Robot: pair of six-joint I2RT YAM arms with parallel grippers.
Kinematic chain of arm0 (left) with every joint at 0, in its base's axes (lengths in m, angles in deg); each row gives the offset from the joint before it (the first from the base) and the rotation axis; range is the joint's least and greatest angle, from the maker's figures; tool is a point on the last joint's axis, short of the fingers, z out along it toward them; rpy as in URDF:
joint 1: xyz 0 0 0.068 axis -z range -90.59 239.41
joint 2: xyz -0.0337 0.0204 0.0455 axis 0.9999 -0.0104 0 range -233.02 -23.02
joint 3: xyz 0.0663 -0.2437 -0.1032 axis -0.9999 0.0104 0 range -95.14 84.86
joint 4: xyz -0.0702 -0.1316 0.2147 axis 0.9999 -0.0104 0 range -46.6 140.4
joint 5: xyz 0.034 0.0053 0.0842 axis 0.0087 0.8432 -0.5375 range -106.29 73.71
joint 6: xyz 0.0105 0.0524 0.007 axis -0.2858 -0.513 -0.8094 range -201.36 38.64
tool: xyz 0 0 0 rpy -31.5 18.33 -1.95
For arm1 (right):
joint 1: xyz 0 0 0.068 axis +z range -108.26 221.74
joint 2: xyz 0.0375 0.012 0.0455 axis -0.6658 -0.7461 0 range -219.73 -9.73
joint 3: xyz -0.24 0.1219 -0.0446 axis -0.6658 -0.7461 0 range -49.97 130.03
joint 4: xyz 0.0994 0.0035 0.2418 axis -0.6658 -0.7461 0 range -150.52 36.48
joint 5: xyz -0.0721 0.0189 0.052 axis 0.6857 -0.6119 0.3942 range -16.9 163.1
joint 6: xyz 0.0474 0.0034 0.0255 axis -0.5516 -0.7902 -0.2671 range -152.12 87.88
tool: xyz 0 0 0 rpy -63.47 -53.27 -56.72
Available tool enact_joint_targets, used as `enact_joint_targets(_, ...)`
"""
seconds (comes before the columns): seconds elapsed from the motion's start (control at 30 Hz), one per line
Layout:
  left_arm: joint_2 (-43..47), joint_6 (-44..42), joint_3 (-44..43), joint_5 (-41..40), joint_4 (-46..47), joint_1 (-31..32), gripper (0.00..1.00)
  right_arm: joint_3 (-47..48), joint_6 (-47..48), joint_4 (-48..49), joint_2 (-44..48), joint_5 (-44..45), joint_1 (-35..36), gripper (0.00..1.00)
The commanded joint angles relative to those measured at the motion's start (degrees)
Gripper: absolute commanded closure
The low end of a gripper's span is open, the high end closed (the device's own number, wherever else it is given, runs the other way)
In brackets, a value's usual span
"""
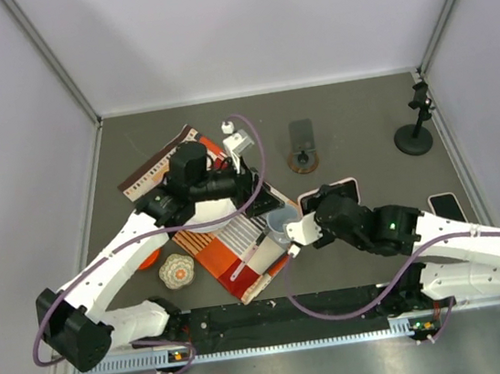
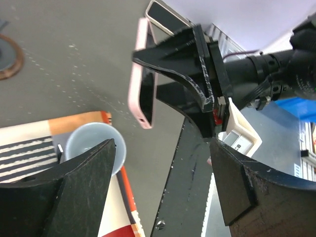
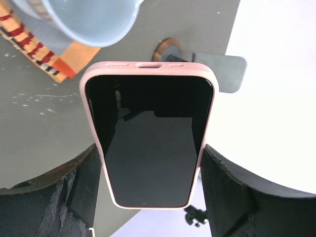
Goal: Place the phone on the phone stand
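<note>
My right gripper (image 3: 150,170) is shut on the phone (image 3: 150,148), a black-screened handset in a pink case, held by its long edges above the table. From above, the phone (image 1: 329,194) and right gripper (image 1: 325,207) hang near the table's middle. The phone stand (image 1: 303,146), a dark grey plate on a round brown base, stands beyond them. In the right wrist view the stand (image 3: 217,69) shows just past the phone's top edge. My left gripper (image 2: 163,153) is open and empty; it faces the phone (image 2: 143,74), seen edge-on a short way ahead. From above, the left gripper (image 1: 251,184) sits over the striped cloth.
A pale blue cup (image 1: 282,227) sits on an orange striped cloth (image 1: 231,249) just left of the phone. A white bowl (image 1: 209,213), a round patterned object (image 1: 176,270) and an orange object lie left. A black tripod mount (image 1: 413,133) and a second phone (image 1: 447,207) are at the right.
</note>
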Motion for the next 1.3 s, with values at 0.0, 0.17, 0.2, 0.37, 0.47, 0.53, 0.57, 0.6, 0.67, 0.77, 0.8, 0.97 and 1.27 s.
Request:
enact_joint_targets(0.0, -1.6, -2.8, -3.5, 0.7, -2.0, 4.1, 0.18, 5.8, 6.9, 6.0, -1.7, 3.7, 1.4, 1.00)
enact_joint_targets(0.17, -5.2, -3.9, -5.7, -1.5, -6.1, 5.1, 0.28, 7.3, 9.1, 8.2, -2.2, 1.8, 3.3, 1.00)
enact_joint_targets(0.2, -5.4, -3.9, -6.0, -1.7, -6.5, 5.1, 0.28, 7.3, 9.3, 8.4, -2.2, 1.7, 4.0, 1.00)
enact_joint_targets(0.37, -6.1, -4.6, -6.6, -1.8, -8.1, 5.2, 0.28, 7.5, 10.7, 8.9, -2.6, 0.9, 6.0, 1.00)
enact_joint_targets(0.47, -6.3, -4.7, -6.6, -1.3, -8.1, 5.1, 0.31, 8.1, 10.5, 9.6, -2.6, 0.2, 6.9, 1.00)
enact_joint_targets(0.53, -6.6, -4.6, -6.6, -0.7, -8.1, 5.4, 0.33, 8.4, 10.5, 10.3, -2.6, 0.0, 7.6, 1.00)
enact_joint_targets(0.57, -6.7, -4.7, -6.7, -0.4, -8.2, 5.5, 0.34, 8.6, 10.5, 10.9, -2.9, 0.1, 7.7, 1.00)
enact_joint_targets(0.6, -6.9, -4.8, -6.7, -0.2, -8.3, 5.9, 0.35, 8.7, 10.6, 11.1, -3.3, 0.1, 7.8, 1.00)
enact_joint_targets(0.67, -7.4, -5.1, -7.1, -0.8, -9.2, 6.5, 0.37, 9.2, 10.7, 11.5, -3.7, 0.0, 7.9, 1.00)
enact_joint_targets(0.77, -7.7, -5.6, -7.4, -2.5, -9.9, 7.2, 0.39, 9.9, 11.3, 11.8, -4.6, 0.3, 8.5, 1.00)
enact_joint_targets(0.8, -7.8, -5.7, -7.5, -3.4, -10.3, 7.5, 0.40, 10.0, 11.3, 12.1, -4.8, 0.4, 8.6, 1.00)
enact_joint_targets(0.97, -9.0, -6.5, -9.0, -4.6, -12.5, 7.8, 0.57, 10.1, 11.9, 13.5, -4.9, 1.5, 8.7, 1.00)
enact_joint_targets(1.27, -7.8, -7.8, -9.4, -7.2, -13.1, 7.9, 1.00, 8.5, 10.1, 15.5, -4.8, 2.1, 8.7, 0.80)
